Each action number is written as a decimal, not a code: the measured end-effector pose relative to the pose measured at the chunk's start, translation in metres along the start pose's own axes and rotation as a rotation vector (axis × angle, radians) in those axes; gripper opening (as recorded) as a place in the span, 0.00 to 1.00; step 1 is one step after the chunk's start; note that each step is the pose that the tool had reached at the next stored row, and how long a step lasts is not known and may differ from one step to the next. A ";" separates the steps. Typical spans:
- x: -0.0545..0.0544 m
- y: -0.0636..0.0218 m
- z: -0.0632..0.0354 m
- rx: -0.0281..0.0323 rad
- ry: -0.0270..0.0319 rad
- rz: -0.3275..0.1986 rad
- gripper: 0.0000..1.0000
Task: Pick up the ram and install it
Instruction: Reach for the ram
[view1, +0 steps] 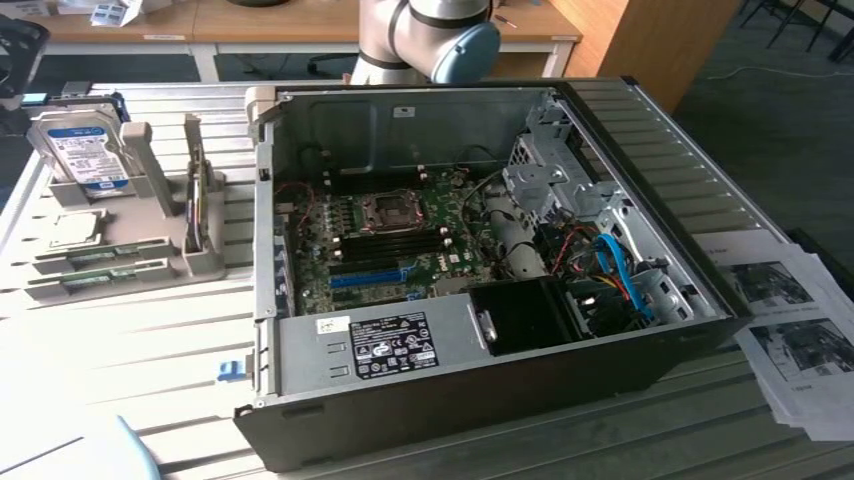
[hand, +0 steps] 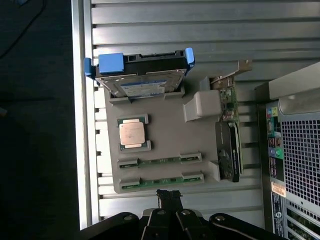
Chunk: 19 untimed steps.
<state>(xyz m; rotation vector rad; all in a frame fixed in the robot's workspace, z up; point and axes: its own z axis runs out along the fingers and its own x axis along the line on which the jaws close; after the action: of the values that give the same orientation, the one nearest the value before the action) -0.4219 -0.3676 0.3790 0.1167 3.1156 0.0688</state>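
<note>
Computer case (view1: 467, 300) stood open. Grey parts rack (hand: 167, 132) sat at the case's nine o'clock in the exterior view. Gripper (hand: 169, 195) hovered near the rack's edge, clenched on nothing. Ram (hand: 161, 181) lay cradled beside its twin (hand: 160, 161) (a clenched grip could strike, not straddle, it).

A slatted metal table (view1: 147, 330) carries a grey parts holder (view1: 150, 247) at the exterior view's left; an open computer case (view1: 467, 400) just beside it; printed sheets (view1: 794, 330) at the right.
</note>
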 end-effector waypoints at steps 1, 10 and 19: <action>0.000 0.0018 0.0003 0.0001 0.0000 0.000 0.09; 0.001 0.0166 0.0034 0.0000 0.0000 0.000 0.09; 0.002 0.0260 0.0061 -0.0001 -0.0001 0.000 0.09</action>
<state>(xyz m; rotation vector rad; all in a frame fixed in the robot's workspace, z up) -0.4219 -0.3412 0.3740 0.1167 3.1155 0.0690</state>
